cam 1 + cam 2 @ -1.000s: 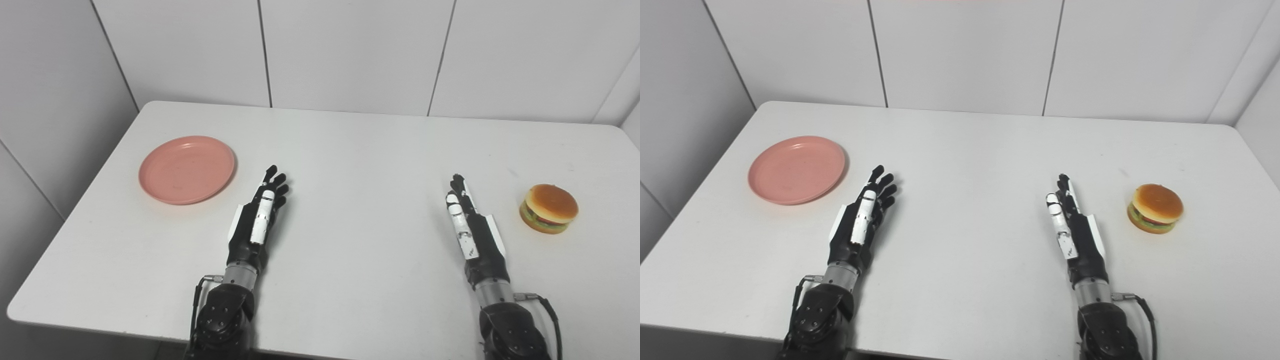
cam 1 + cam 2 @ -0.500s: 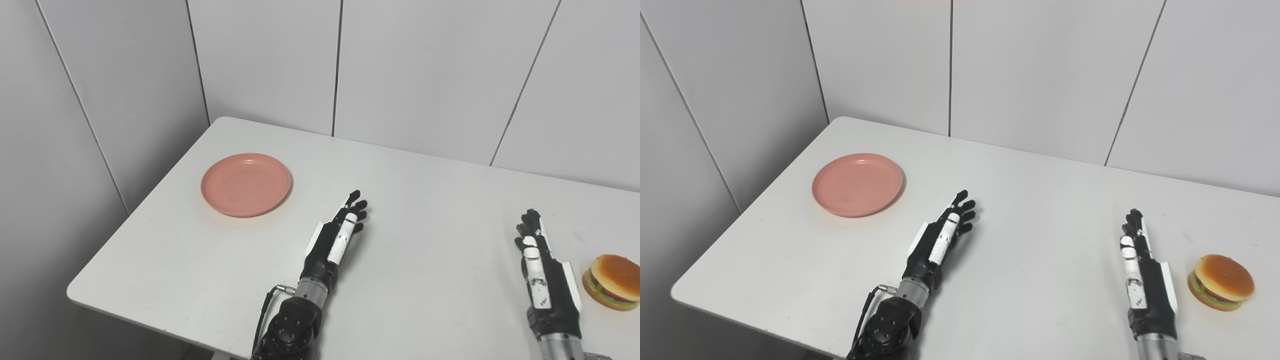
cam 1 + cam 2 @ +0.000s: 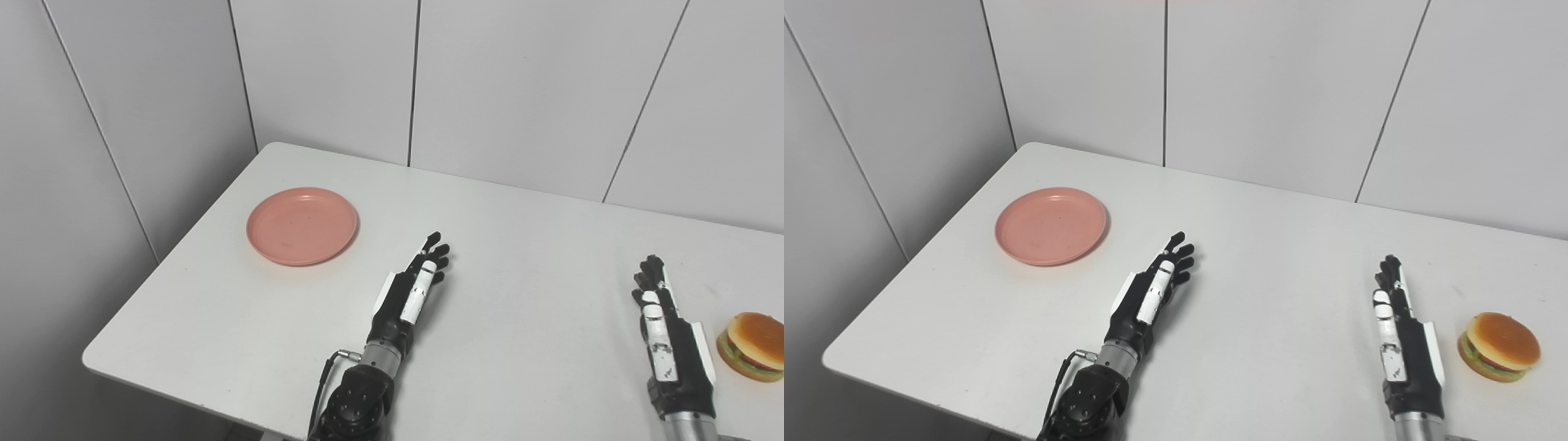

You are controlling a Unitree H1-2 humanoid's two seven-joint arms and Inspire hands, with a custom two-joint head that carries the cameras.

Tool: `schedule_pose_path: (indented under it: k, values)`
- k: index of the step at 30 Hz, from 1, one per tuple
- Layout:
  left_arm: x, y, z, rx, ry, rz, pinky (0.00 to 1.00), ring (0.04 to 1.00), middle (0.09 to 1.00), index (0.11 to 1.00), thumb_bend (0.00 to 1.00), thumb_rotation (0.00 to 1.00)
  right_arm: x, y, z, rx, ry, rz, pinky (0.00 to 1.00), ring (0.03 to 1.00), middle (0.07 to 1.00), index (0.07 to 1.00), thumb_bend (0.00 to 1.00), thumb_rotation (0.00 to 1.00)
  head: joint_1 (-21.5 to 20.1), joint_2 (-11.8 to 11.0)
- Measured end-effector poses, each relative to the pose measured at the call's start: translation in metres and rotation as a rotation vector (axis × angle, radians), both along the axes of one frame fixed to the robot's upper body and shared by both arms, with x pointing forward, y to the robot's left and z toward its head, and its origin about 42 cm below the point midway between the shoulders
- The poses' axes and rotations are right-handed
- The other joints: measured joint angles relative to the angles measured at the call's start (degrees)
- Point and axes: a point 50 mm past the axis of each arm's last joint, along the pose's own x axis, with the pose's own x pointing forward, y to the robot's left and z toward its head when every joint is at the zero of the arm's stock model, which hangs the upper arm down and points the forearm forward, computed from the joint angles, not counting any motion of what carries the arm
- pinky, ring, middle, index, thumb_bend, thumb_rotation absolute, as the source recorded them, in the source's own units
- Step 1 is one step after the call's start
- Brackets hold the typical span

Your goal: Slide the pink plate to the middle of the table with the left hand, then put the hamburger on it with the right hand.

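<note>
White wall panels with thin dark seams fill the top of the frame, and below them a white desk (image 3: 520, 245) runs from the left-centre to the right edge. On the desk, in the left-centre of the frame, lies the pink plate (image 3: 302, 225), flat and with nothing on it, close to the desk's left edge. At the far right of the frame, low down, sits the hamburger (image 3: 1499, 346), upright on the bare desk with its bun on top and green and red layers showing at the side.

Coming up from the bottom edge, the left hand (image 3: 411, 289) sits in the lower middle of the frame, its fingers stretched forward and slightly spread, holding nothing; it is below and to the right of the plate and apart from it. In the lower right, the right hand (image 3: 1399, 331) is also stretched out with fingers straight and close together, gripping nothing. It is just to the left of the hamburger with a gap of bare desk between them.
</note>
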Motion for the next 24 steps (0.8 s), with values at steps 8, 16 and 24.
schedule_pose_path:
  k: [8,16,24]
  values:
    - [-0.003,0.004,0.004,0.006,-0.006,-0.017,0.91,0.914,0.929,0.930,0.34,1.00,0.000,0.003,0.000,0.018,0.009,0.002,1.00,1.000,1.000,1.000,0.07,1.00,1.1,-0.1]
    - [-0.008,0.016,0.012,0.043,0.014,-0.035,0.91,0.911,0.927,0.921,0.34,0.99,-0.001,0.004,0.001,0.005,0.016,-0.003,1.00,1.000,1.000,1.000,0.07,1.00,1.9,-0.5]
    - [0.005,0.020,0.057,0.053,-0.098,-0.052,0.90,0.905,0.920,0.914,0.41,0.98,-0.001,0.005,0.001,-0.004,0.025,-0.009,1.00,1.000,1.000,1.000,0.07,1.00,1.9,-0.8]
